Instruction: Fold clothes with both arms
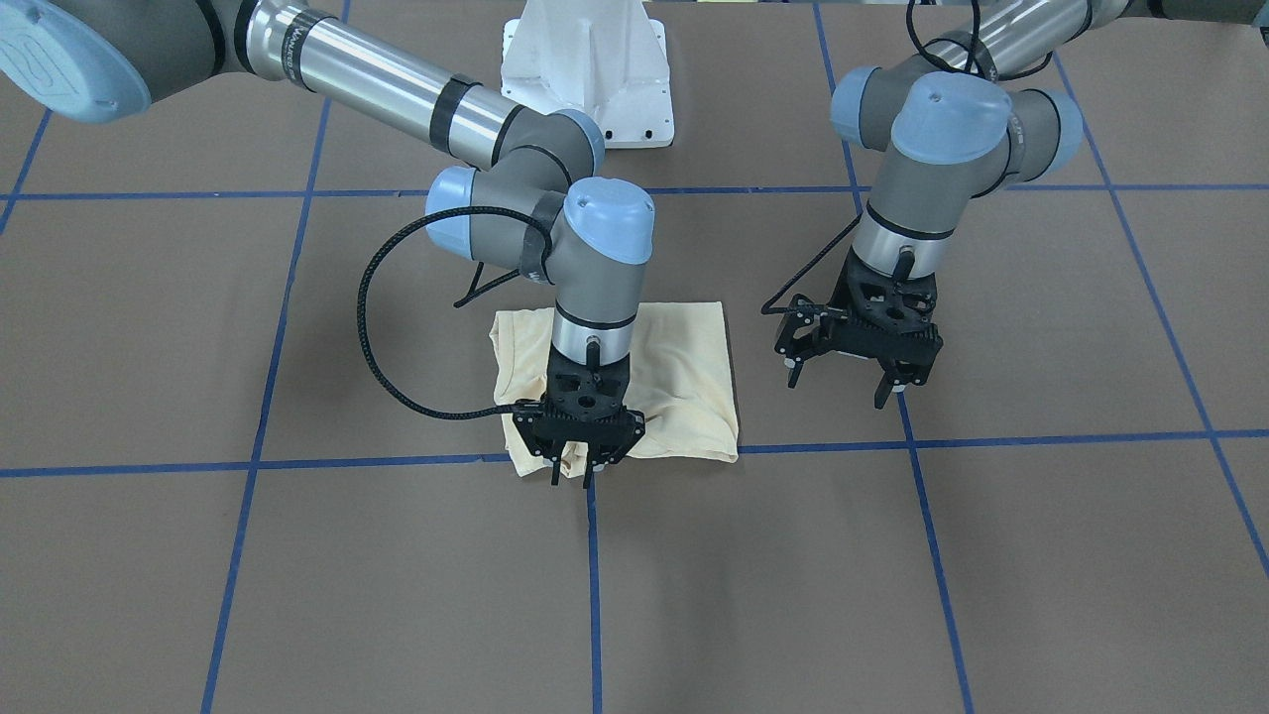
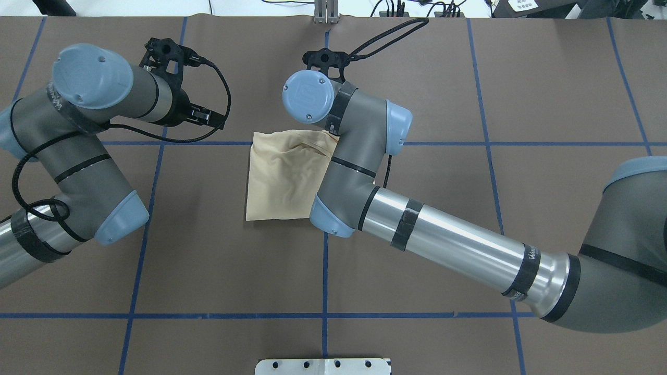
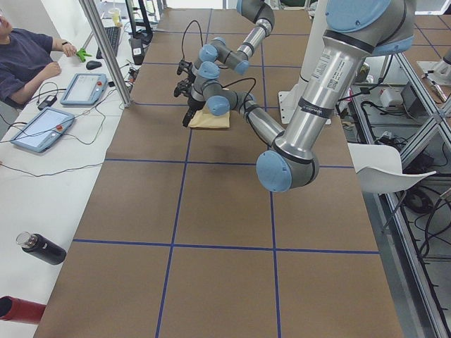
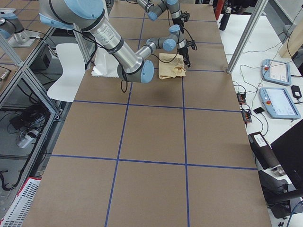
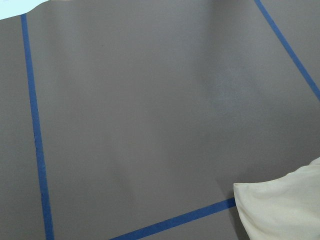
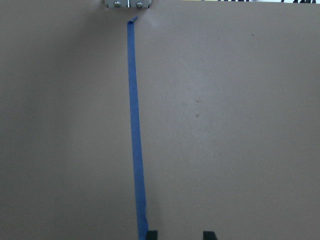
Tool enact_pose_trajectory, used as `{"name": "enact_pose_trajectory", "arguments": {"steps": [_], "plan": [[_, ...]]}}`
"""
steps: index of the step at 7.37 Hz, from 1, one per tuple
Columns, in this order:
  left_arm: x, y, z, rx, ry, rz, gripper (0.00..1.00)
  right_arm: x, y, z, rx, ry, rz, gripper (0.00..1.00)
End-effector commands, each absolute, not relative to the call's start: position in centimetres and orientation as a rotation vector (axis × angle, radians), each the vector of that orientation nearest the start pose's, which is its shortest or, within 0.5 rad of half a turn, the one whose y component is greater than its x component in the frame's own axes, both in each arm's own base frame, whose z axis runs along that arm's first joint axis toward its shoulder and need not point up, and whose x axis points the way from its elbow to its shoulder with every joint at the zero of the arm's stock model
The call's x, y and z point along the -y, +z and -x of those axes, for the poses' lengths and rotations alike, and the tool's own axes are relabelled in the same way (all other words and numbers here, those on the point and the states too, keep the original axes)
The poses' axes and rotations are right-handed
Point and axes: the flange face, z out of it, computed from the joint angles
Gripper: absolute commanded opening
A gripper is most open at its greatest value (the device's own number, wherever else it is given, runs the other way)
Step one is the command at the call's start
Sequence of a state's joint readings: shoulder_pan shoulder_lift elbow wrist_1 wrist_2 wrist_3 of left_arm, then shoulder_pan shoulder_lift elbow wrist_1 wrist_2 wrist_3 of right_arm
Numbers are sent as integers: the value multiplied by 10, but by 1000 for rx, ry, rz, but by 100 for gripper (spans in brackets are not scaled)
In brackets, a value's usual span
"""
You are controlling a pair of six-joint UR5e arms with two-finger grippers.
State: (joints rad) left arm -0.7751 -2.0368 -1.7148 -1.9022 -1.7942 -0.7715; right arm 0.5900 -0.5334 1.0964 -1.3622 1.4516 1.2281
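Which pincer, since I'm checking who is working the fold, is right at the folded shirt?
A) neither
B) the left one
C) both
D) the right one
D: the right pincer is above the edge of the shirt farthest from the robot's base, while the left pincer hangs open off to the side, over the table and apart from the cloth.

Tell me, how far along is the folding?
Mostly done, it seems: the shirt already lies as a small folded rectangle on the table. In hand: the right gripper appears part open and empty above the shirt's edge farthest from the robot. The left gripper hangs open beside the shirt, holding nothing. Left: perhaps a last fold or tidy, then letting go.
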Motion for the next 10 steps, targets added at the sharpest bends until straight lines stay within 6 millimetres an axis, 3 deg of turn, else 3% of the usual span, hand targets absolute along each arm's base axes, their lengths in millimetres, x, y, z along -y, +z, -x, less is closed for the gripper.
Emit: {"name": "enact_pose_trajectory", "arguments": {"steps": [1, 2, 3, 4, 6, 7, 10], "plan": [[530, 294, -383, -811, 128, -520, 100, 601, 142, 602, 712, 274, -402, 71], [527, 295, -380, -812, 129, -521, 100, 592, 136, 600, 688, 273, -375, 79], [526, 294, -378, -814, 129, -524, 100, 554, 127, 610, 665, 266, -326, 80], [526, 295, -378, -813, 129, -523, 100, 524, 135, 622, 653, 281, -291, 79], [525, 297, -377, -812, 129, -521, 100, 487, 159, 648, 646, 349, -249, 77], [524, 295, -377, -815, 129, -525, 100, 480, 172, 655, 629, 362, -266, 73], [524, 295, -376, -814, 127, -524, 100, 485, 174, 651, 628, 392, -274, 66]]}}
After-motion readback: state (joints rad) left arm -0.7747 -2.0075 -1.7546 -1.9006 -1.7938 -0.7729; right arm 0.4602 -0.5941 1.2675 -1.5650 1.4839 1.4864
